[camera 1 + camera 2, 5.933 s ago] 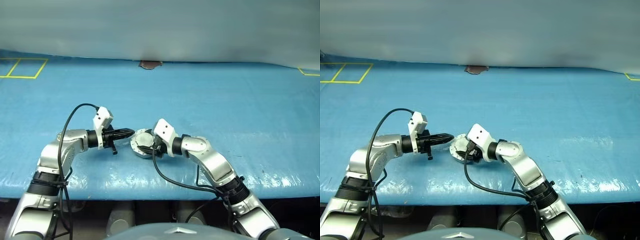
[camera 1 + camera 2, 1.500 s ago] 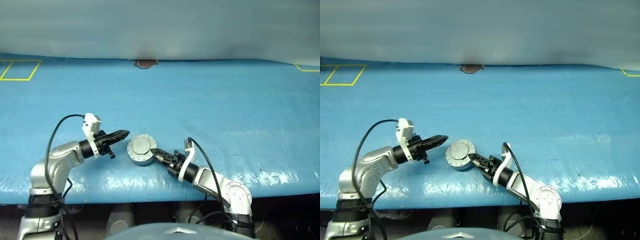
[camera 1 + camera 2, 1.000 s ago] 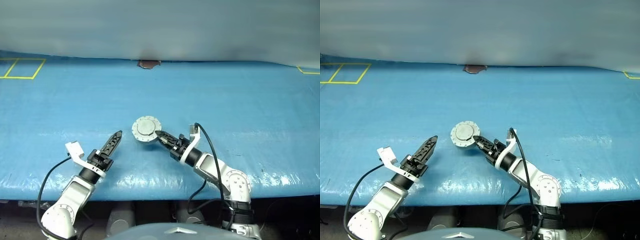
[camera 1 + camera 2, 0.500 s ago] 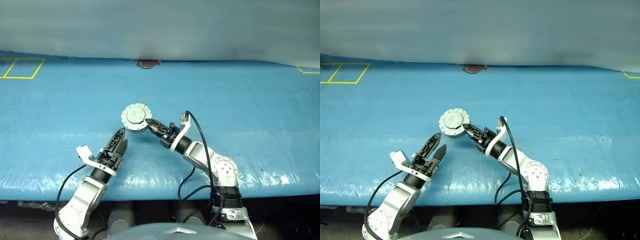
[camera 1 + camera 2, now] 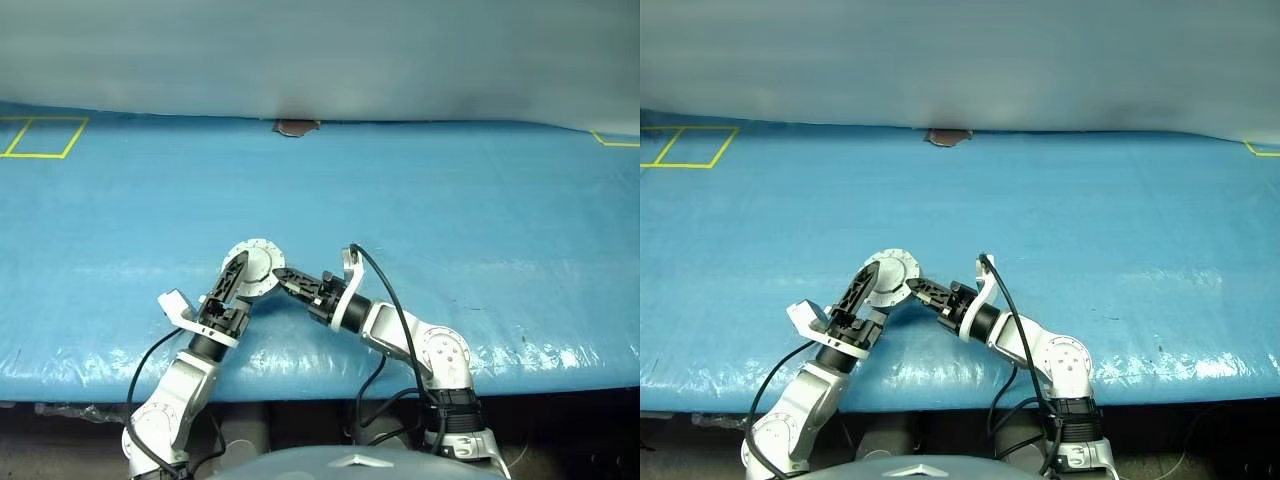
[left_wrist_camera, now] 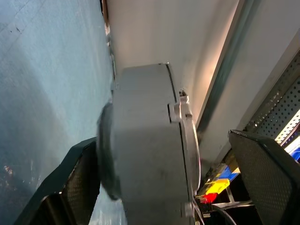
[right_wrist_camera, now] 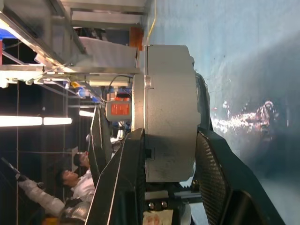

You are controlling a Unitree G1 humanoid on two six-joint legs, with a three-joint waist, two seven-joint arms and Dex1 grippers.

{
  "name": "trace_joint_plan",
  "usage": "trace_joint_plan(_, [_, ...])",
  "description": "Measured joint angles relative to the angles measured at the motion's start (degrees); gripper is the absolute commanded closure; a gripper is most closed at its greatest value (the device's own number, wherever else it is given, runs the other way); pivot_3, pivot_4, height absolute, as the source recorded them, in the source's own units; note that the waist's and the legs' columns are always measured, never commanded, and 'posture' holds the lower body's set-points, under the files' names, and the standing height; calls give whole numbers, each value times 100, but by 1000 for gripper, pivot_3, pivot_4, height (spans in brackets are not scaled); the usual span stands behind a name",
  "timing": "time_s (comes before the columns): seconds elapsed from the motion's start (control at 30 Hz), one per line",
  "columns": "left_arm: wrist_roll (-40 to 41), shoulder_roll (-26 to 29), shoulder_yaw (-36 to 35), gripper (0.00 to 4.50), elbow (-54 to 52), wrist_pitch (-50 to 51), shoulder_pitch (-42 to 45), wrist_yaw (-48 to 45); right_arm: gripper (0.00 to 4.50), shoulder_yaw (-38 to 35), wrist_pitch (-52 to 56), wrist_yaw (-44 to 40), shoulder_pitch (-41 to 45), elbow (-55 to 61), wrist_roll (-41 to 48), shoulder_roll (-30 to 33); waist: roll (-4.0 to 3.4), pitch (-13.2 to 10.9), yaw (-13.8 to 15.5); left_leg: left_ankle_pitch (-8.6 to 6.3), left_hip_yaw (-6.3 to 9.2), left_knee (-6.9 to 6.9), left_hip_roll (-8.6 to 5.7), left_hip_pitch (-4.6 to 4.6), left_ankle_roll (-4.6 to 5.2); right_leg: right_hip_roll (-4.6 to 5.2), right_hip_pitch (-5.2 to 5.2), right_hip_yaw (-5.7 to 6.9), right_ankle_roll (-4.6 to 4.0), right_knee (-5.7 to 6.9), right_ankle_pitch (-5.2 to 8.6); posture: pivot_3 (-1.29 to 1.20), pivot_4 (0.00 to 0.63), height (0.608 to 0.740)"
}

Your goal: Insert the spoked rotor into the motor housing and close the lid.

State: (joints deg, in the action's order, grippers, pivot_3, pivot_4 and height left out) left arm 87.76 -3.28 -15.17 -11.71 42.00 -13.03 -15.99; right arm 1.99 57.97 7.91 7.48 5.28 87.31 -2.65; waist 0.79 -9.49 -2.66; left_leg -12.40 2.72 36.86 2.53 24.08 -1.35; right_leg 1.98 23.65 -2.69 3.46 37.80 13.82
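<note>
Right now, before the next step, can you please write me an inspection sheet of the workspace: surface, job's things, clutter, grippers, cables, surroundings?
Surface: blue table cover, glossy along the near edge.
Job's things: motor housing with the lid closed on it, held up off the surface; spoked rotor nothing seen.
Clutter: small brown patch at the far edge.
Grippers: right gripper shut on the motor housing; left gripper open, one finger on each side of the housing.
Cables: black cable looping over the right arm, another by the left arm.
Surroundings: yellow table markings far left, grey wall behind.
</note>
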Motion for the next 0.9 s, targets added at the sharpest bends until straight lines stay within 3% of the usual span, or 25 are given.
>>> trace_joint_plan(0.07, [1,0,56,578,25,13,4,19,3327,4,9,8,-1,17,9,1,0,0,0,0,1,4,0,1,0,0,-1,0,0,0,0,0,150,740])
trace_joint_plan(0.2, [16,-1,131,1937,25,6,-15,79,3327,-4,6,15,-2,71,94,3,0,0,-3,-1,1,4,0,6,0,-1,3,-1,0,-1,0,0,150,740])
trace_joint_plan(0.4, [110,1,192,2037,-89,-86,-127,216,3327,-9,4,0,0,71,82,25,0,0,-9,-1,5,5,0,27,0,-2,19,1,1,-2,0,0,150,740])
trace_joint_plan(0.53, [123,3,248,2037,-145,-214,-178,251,3327,118,-110,-347,1,279,-408,132,0,0,-6,-1,8,10,-2,34,0,-3,21,1,1,-4,0,0,150,740])
trace_joint_plan(0.73, [-63,13,208,2037,-188,-496,-79,479,1303,311,-327,-1169,-246,1000,-1298,737,0,0,35,-1,11,12,-5,38,0,-5,21,0,2,-7,-1,0,150,740])
trace_joint_plan(0.87, [-388,138,-11,2037,77,-789,573,741,13,451,-619,-1576,-602,1486,-2050,1156,0,0,74,0,29,20,-2,41,-1,-27,16,-6,1,-6,0,0,150,740])
trace_joint_plan(0.9, [-463,178,-50,2037,204,-859,802,800,0,500,-696,-1646,-700,1589,-2227,1211,0,0,89,0,33,21,-2,41,-1,-34,15,-10,1,-6,0,0,150,740])
